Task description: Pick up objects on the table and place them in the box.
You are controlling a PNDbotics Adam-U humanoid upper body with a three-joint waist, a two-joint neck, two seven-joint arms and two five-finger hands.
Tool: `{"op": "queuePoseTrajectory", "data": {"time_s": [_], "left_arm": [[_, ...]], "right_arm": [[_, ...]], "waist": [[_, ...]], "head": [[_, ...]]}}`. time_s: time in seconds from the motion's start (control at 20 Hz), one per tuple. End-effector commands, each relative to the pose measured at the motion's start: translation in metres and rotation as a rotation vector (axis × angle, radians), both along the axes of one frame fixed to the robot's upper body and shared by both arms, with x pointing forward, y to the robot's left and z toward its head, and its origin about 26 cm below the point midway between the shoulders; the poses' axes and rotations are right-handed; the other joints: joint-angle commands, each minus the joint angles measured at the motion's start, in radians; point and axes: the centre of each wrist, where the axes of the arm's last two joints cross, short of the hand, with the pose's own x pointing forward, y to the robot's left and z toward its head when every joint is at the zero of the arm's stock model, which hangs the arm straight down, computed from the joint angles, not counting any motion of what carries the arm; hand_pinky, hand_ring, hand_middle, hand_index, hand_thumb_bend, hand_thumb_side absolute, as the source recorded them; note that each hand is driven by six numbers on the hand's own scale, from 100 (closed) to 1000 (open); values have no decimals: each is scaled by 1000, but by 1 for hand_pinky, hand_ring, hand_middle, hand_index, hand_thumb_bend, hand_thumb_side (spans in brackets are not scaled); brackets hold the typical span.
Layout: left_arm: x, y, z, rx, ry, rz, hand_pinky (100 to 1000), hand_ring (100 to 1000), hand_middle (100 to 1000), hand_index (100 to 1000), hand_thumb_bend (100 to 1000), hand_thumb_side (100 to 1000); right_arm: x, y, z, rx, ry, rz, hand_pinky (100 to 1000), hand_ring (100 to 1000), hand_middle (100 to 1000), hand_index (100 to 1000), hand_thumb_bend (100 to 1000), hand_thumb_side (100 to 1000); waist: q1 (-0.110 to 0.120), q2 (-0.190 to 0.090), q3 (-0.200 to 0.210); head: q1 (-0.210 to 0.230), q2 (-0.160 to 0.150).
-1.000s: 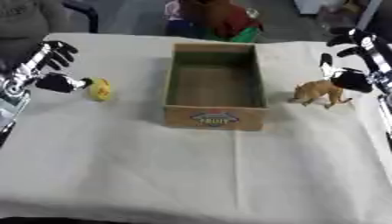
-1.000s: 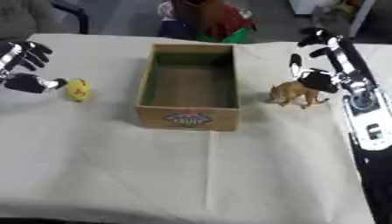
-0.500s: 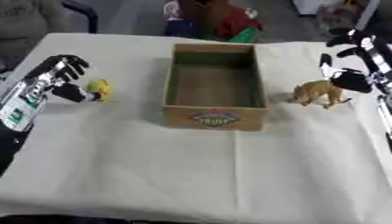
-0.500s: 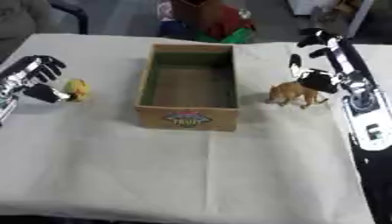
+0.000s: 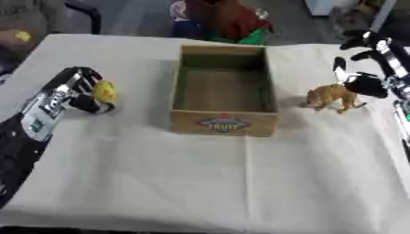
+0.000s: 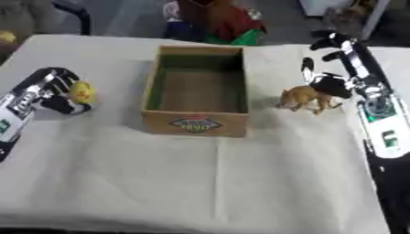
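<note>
The left hand (image 5: 68, 91) curls its fingers around a small yellow toy (image 5: 104, 91) left of the open box (image 5: 223, 89), while the right hand (image 6: 332, 68), fingers spread, hovers just beside a brown animal figure (image 6: 304, 98) right of it

**Camera Arrangement**

Both eye views sit in my head, looking steeply down and forward over the table (image 5: 200, 183). They share nearly the whole scene; the box (image 6: 196, 91) lies further left in the right eye view.
</note>
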Motion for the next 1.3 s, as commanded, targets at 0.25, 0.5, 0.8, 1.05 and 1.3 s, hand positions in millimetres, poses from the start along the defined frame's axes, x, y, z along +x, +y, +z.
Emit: {"op": "queuePoseTrajectory", "data": {"time_s": [0.25,0.5,0.8,1.05,1.3], "left_arm": [[5,4,12,33,-70,54,578,485,383,551,267,100],[7,0,19,6,-132,60,555,456,327,495,176,100],[15,-34,75,-54,-286,-83,559,462,329,497,172,100],[22,-87,108,-59,-324,-303,574,477,352,518,203,100],[33,-132,100,-47,-260,-465,586,495,382,543,242,100]], "right_arm": [[2,-1,10,3,-25,3,716,842,671,878,100,100],[2,-1,10,6,-25,2,715,842,671,878,100,100],[2,0,9,5,-24,4,715,842,671,878,100,100],[2,4,7,7,-20,13,715,842,669,878,100,100],[2,8,5,10,-14,27,715,842,669,878,100,100]], "waist": [[3,-15,-4],[4,-17,-5],[3,-22,-7],[2,-27,-13],[-3,-29,-29]], "head": [[3,5],[3,5],[9,5],[20,5],[34,5]]}}
